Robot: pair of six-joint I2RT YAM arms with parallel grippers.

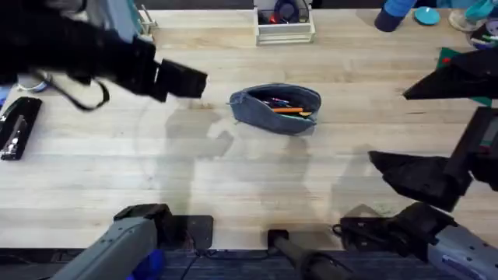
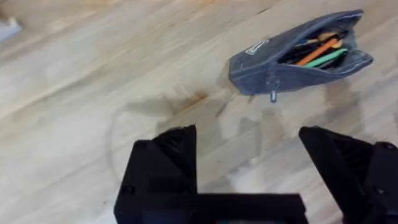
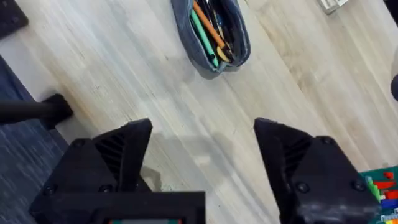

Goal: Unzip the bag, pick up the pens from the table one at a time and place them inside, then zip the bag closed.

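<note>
Overhead | one bag point(image 1: 275, 109) unzipped | pens point(image 3: 208, 27) inside, count unclear | left gripper point(image 2: 249, 163), right gripper point(image 3: 202, 155) wide, empty

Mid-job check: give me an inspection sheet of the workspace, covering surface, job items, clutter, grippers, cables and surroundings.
Surface: light wood table, no loose pens seen on it.
Job's things: bag near the table's middle, zipper open; orange pens lie inside with a green one.
Clutter: white tray at the far edge; blue objects at the far right; black device at the left edge; coloured bricks beside the right gripper.
Grippers: left gripper open, above bare wood, apart from the bag; right gripper open, empty, also short of the bag.
Cables: a dark cable hangs from the left arm.
Surroundings: nothing seen.
</note>
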